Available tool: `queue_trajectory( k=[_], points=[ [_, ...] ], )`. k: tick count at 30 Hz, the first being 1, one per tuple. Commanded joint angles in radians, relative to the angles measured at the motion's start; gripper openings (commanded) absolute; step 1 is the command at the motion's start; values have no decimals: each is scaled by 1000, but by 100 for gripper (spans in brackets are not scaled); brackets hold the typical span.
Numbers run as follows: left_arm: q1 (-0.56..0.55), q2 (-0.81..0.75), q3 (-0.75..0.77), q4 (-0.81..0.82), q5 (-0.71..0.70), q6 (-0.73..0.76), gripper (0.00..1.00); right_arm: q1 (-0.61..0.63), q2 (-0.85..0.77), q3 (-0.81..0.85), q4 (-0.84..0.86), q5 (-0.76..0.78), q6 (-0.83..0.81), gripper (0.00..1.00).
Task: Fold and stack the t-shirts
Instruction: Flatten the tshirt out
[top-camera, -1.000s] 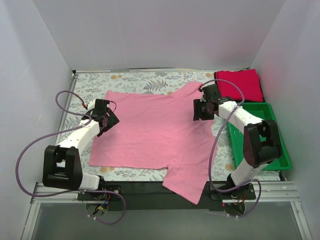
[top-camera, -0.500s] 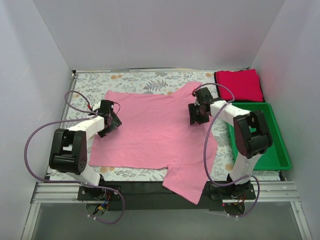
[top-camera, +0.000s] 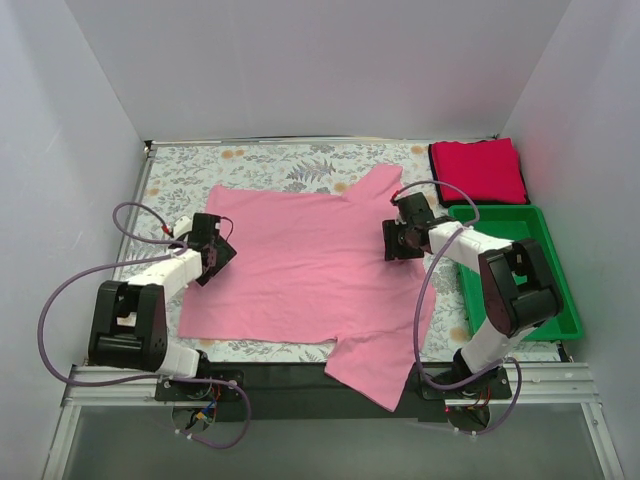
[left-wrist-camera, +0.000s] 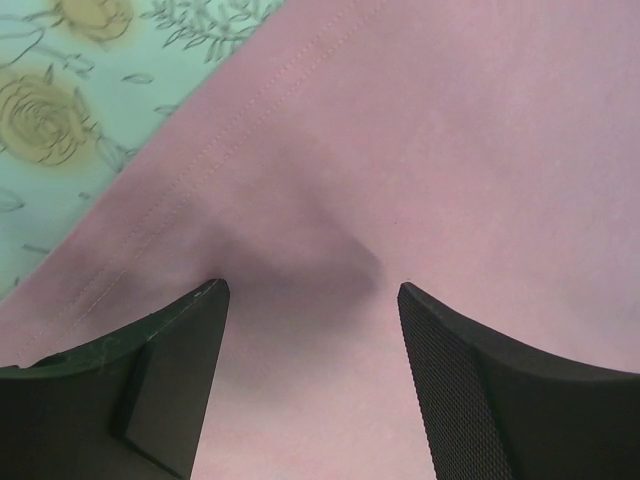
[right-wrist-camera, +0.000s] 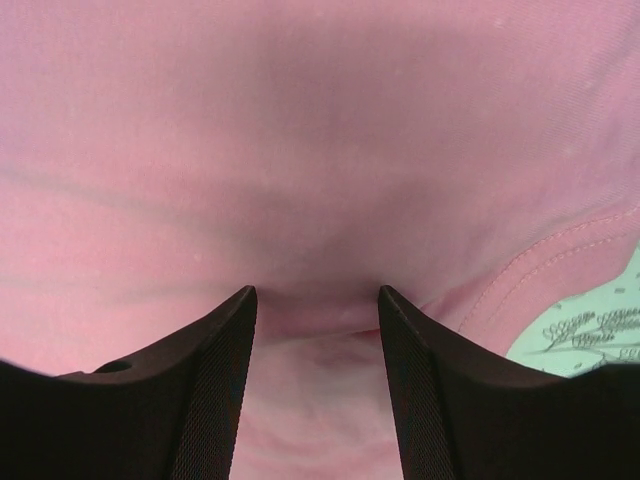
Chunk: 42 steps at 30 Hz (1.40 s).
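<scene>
Pink shirt (top-camera: 310, 262) lies spread flat, centre frame; red shirt (top-camera: 478, 170) sits folded, upper right. Left gripper (top-camera: 222, 250) and right gripper (top-camera: 392, 240) are both splayed open on the pink cloth. I judge the first fold is starting; next I must pinch both edges.

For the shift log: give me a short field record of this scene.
pink t-shirt: spread flat and unfolded on the floral table cloth, one sleeve past the cloth's near edge
red t-shirt: folded, far right corner, behind the green bin
left pincer: open, at the pink shirt's stitched left hem
right pincer: open, on pink fabric near a stitched edge
progress: pink shirt not yet folded, nothing stacked
</scene>
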<state>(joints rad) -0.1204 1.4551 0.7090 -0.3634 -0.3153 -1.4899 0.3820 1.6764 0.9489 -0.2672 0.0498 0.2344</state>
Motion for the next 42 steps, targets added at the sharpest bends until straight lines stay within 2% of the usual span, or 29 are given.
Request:
queue_trajectory(
  k=[1, 5, 10, 12, 15, 19, 24, 30, 36, 42],
  points=[
    [21, -2, -111, -262, 38, -85, 64, 9, -18, -96, -167, -1, 37, 50],
    [51, -138, -146, -324, 56, -118, 63, 11, -86, -154, -219, -5, 55, 50],
    [57, -217, -56, -475, -7, -167, 61, 9, -194, -194, -273, -33, 60, 51],
    [57, -229, -26, -483, -22, -139, 61, 9, -221, -181, -293, -30, 56, 51],
    [57, -236, 44, -413, -30, -55, 64, 9, -254, -92, -306, 57, 33, 50],
    [57, -127, 193, -304, -33, 146, 66, -17, -204, 78, -300, 156, -33, 50],
    [59, 69, 347, -143, -22, 296, 67, -69, -78, 232, -254, 145, -58, 48],
    [57, 331, 558, -99, -108, 436, 57, -89, -9, 287, -193, 81, -55, 46],
    [65, 499, 690, -29, -64, 450, 55, -94, 45, 294, -155, 56, -55, 46],
    [71, 593, 774, -17, -61, 439, 55, -97, 72, 298, -136, 33, -56, 46]
  ],
)
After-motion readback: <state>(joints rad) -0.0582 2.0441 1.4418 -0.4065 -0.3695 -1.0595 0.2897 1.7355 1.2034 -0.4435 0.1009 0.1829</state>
